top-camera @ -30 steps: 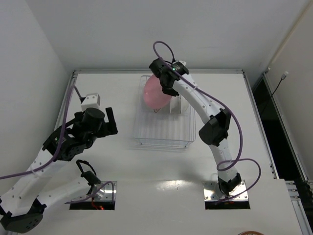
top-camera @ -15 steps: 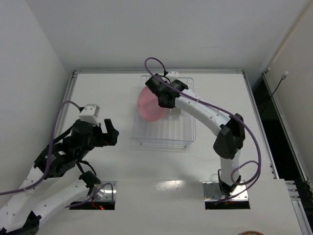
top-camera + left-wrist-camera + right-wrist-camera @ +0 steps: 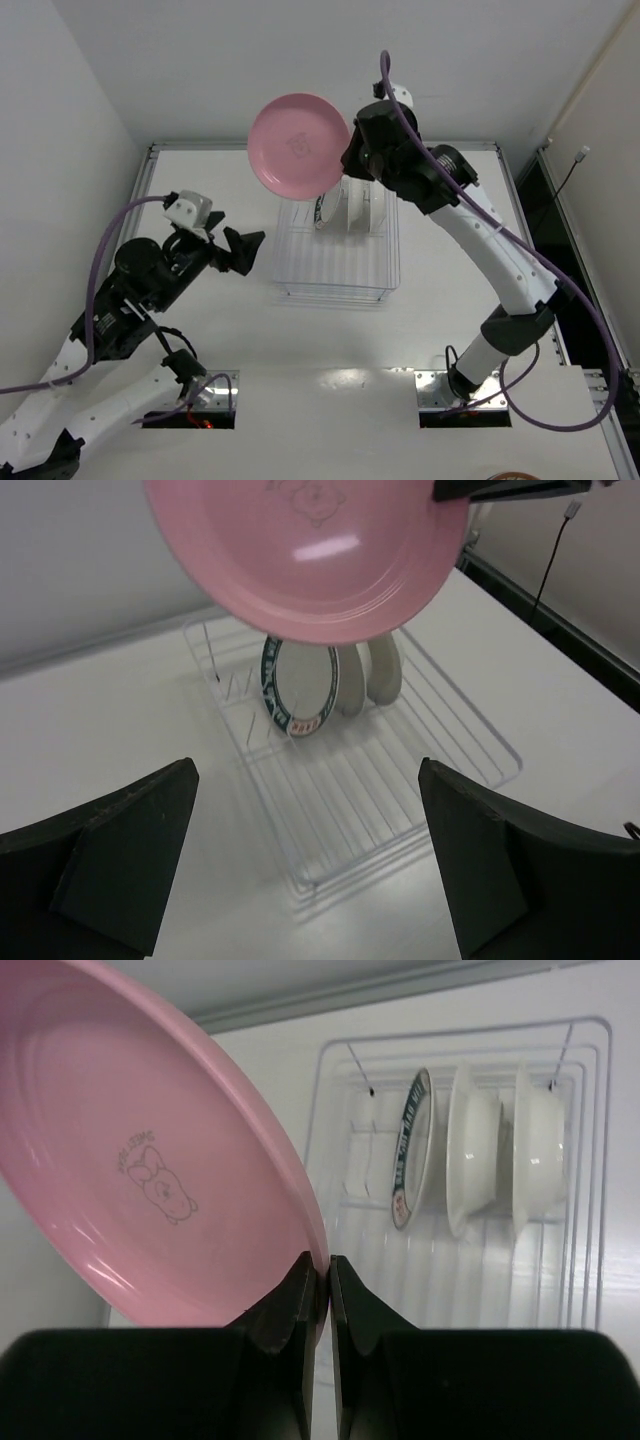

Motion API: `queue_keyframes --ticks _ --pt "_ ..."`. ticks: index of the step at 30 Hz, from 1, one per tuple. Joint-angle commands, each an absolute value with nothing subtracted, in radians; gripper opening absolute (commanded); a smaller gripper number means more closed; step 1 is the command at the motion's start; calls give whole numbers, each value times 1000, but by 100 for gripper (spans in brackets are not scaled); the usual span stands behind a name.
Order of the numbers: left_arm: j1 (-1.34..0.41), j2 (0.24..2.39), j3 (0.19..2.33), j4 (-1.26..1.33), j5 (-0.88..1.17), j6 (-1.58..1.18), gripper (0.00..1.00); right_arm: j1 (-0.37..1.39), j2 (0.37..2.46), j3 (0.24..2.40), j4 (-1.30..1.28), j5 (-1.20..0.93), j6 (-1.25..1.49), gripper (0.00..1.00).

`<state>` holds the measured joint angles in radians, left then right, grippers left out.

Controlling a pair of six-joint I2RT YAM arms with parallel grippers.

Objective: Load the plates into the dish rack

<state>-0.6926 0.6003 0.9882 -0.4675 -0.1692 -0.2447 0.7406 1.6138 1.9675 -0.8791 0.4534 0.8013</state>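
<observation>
My right gripper [image 3: 345,160] is shut on the rim of the pink plate [image 3: 298,145] and holds it high in the air above the far left end of the dish rack [image 3: 335,265]. In the right wrist view the jaws [image 3: 327,1265] pinch the pink plate's [image 3: 150,1180] edge. The teal-rimmed plate [image 3: 322,210] stands upright in a far slot of the rack, also in the left wrist view [image 3: 300,685] and the right wrist view [image 3: 408,1150]. I cannot pick out the clear glass plate. My left gripper [image 3: 243,252] is open and empty, left of the rack.
Two whitish dishes [image 3: 362,210] stand in slots right of the teal-rimmed plate, also in the right wrist view [image 3: 475,1150]. The near half of the wire rack [image 3: 400,790] holds nothing. The table's raised metal edge [image 3: 150,165] runs along the left and far sides.
My right arm has lifted the pink plate from down at the rack to high above it, turning its face up. My left gripper has swung right, toward the rack.
</observation>
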Motion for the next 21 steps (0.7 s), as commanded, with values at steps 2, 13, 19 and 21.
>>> queue_keyframes --ticks 2,13,19,21 --pt "-713 768 1032 -272 -139 -20 93 669 1752 2089 -859 371 766 0" --pt "-1038 1080 853 277 -791 676 100 542 1848 2097 -830 206 747 0" --pt "-1135 1238 721 740 -937 958 100 468 1839 2088 -796 103 747 0" --pt "-1135 1308 709 895 -978 1078 100 457 1827 2088 -796 71 747 0"
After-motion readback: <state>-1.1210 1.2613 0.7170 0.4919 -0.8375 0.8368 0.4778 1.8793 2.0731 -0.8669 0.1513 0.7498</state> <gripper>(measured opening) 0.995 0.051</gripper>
